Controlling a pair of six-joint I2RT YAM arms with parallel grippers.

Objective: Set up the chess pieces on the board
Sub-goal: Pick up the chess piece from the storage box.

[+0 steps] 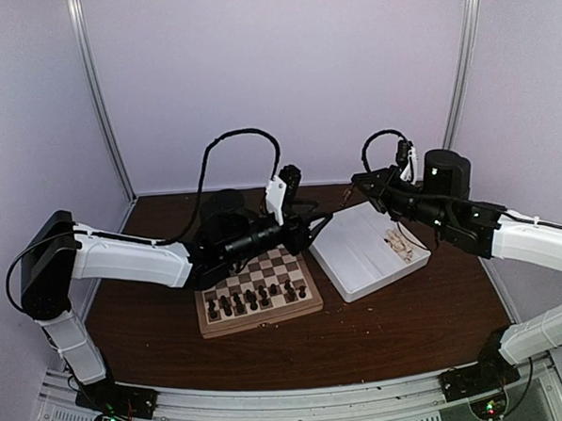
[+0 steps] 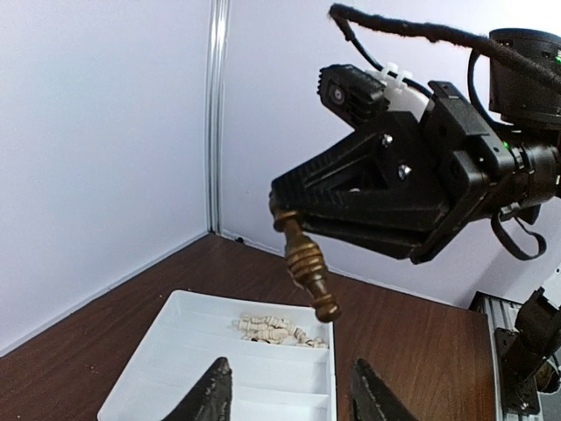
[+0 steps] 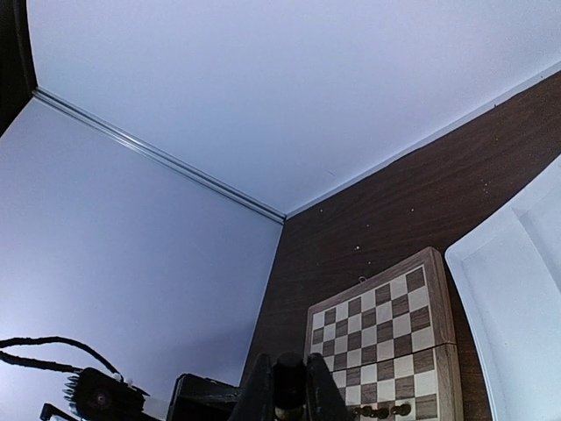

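The right jaws are clamped tight on one brown chess piece (image 2: 307, 263). They hold it in the air above the left end of the white tray (image 2: 166, 368), toward the far edge of the table (image 1: 382, 342). The piece hangs tilted, its free end pointing down at the tray. The left jaws stand partly open with nothing between them. They hover just below the held piece, over the tray's left end.

The board (image 1: 268, 318) lies flat on the table a little left of the middle, just beside the tray. The other dark chess pieces (image 1: 257, 297) stand in the rows along the board's near edge. Its far rows are partly hidden under the left arm (image 1: 133, 256). A small heap of cream pieces (image 2: 276, 331) lies in a compartment at the tray's right end.
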